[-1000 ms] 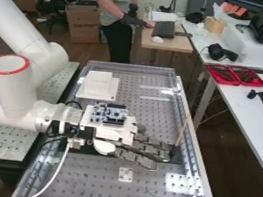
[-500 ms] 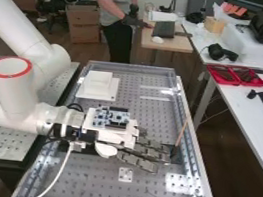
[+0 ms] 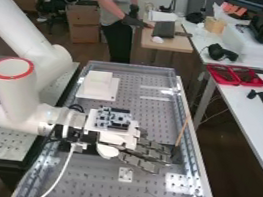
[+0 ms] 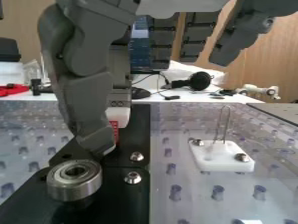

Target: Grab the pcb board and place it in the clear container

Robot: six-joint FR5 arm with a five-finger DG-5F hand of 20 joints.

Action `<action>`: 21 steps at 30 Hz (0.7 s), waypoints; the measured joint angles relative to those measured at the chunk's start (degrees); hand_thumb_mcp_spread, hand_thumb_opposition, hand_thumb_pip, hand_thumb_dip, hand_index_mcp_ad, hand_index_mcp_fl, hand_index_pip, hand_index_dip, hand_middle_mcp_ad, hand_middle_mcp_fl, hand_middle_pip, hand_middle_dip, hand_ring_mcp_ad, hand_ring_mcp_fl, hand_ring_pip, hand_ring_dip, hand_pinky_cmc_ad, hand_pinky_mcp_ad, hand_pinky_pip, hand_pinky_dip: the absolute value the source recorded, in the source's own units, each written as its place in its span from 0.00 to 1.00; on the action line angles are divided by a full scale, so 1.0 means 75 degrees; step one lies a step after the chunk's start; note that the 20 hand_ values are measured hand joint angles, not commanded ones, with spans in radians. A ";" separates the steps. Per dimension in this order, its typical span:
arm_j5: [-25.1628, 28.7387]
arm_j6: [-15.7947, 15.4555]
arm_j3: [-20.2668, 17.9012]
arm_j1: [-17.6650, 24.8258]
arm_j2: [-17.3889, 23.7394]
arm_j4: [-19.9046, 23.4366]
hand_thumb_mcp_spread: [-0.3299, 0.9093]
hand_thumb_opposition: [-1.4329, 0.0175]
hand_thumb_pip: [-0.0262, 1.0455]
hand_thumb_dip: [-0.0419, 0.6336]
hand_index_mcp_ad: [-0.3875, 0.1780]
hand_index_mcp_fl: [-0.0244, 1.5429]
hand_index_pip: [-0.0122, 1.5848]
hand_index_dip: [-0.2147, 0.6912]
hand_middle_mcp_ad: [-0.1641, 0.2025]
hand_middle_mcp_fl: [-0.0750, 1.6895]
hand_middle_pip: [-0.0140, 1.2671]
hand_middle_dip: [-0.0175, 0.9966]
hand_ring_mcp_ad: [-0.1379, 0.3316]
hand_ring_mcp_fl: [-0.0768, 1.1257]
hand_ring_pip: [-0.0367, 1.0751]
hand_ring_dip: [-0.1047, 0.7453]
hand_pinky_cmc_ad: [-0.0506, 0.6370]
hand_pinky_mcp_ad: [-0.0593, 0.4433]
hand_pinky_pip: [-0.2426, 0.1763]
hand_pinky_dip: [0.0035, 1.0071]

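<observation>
My robot hand [image 3: 147,153] is wide, with its dark grey fingers straight and a little apart. They look hard and blocky, and they point across the bench [image 3: 142,195], away from the arm. In the wrist view my thumb [image 4: 83,100] hangs down with a small bend, near a round, shiny metal ring [image 4: 74,180] on a flat black plate [image 4: 126,187].

The circuit board [image 3: 113,118] is above the back of my hand, on a smooth white mount. I can't tell if it is fixed there. It is flat and boxy, blue and white, with a dark strip along two sides. Those strips and its long side seem to run the same way as my fingers.

Below me is a clear tray [image 3: 132,68] with smooth, see-through walls and a floor full of little round holes. A white block [image 3: 98,87] shaped like steps sits on it. A thin brown stick [image 3: 182,130] leans a bit near my fingertips. In the wrist view, a white pad [image 4: 221,156] has two shiny screws and a bent wire [image 4: 223,122].
</observation>
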 joint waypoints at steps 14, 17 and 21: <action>0.0165 0.0106 -0.0254 0.0046 0.0099 0.0150 0.81 0.42 0.42 0.43 0.30 0.18 0.95 0.43 0.62 0.06 0.12 0.16 0.49 0.08 0.11 0.17 0.53 0.41 0.44 0.18; 0.0194 0.0131 -0.0279 0.0059 0.0112 0.0203 0.81 0.41 0.41 0.42 0.30 0.18 0.95 0.43 0.62 0.06 0.12 0.16 0.49 0.08 0.12 0.17 0.53 0.42 0.44 0.18; 0.0215 0.0149 -0.0281 0.0082 0.0137 0.0251 0.81 0.41 0.41 0.41 0.30 0.18 0.94 0.43 0.61 0.06 0.12 0.16 0.49 0.08 0.12 0.17 0.53 0.41 0.44 0.18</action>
